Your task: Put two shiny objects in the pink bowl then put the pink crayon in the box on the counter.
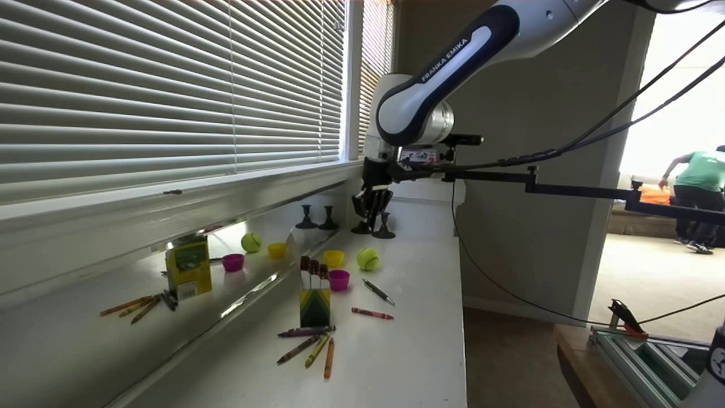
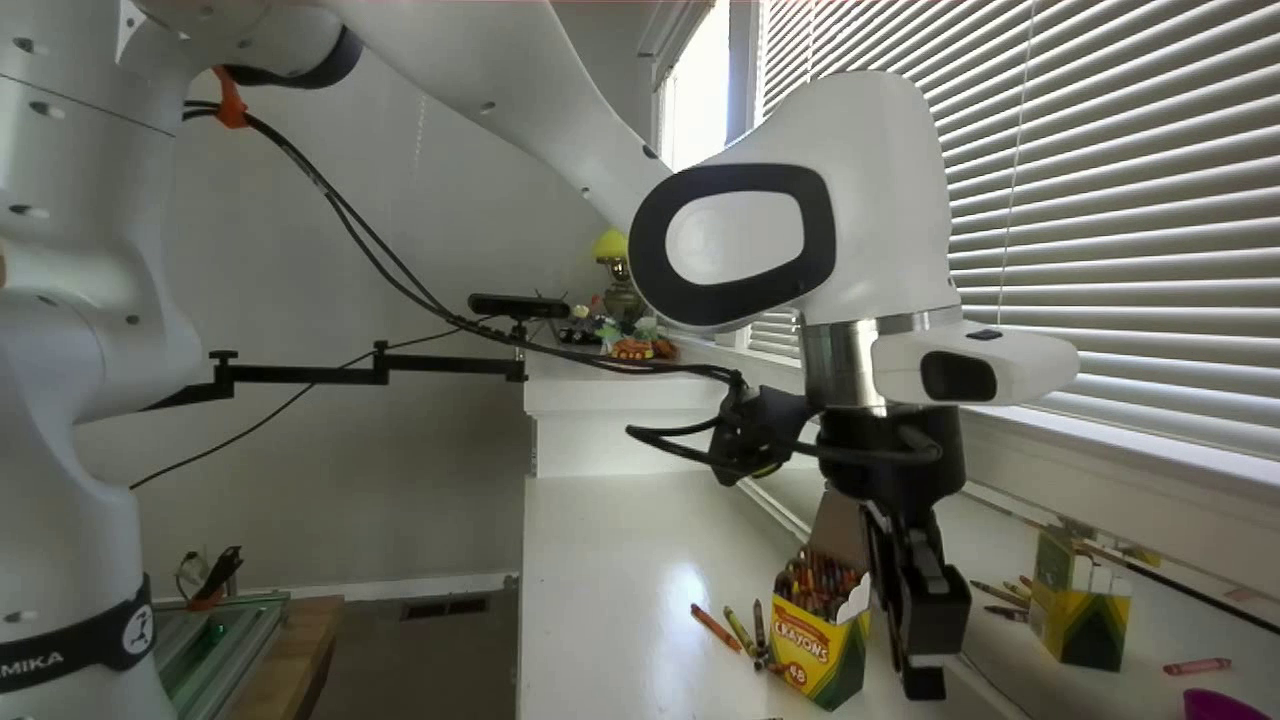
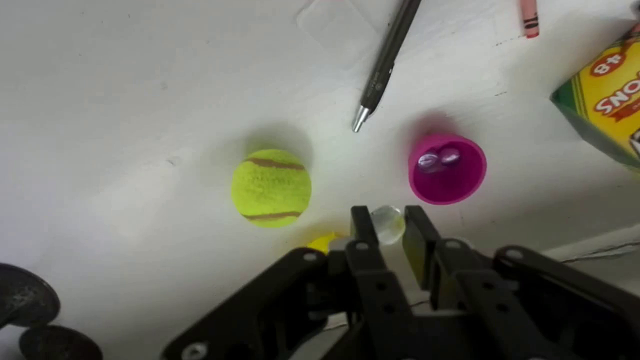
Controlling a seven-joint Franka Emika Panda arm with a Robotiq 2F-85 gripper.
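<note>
Currently shiny object [image 3: 388, 225] held in pincer [image 3: 386, 216], pink bowl [image 3: 452, 189] below.

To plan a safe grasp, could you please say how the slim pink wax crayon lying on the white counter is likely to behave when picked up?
The slim pink wax crayon is probably stiff, since it lies straight. Its rounded body may roll if nudged across the white counter. Being slender, it might snap under a hard squeeze.
</note>
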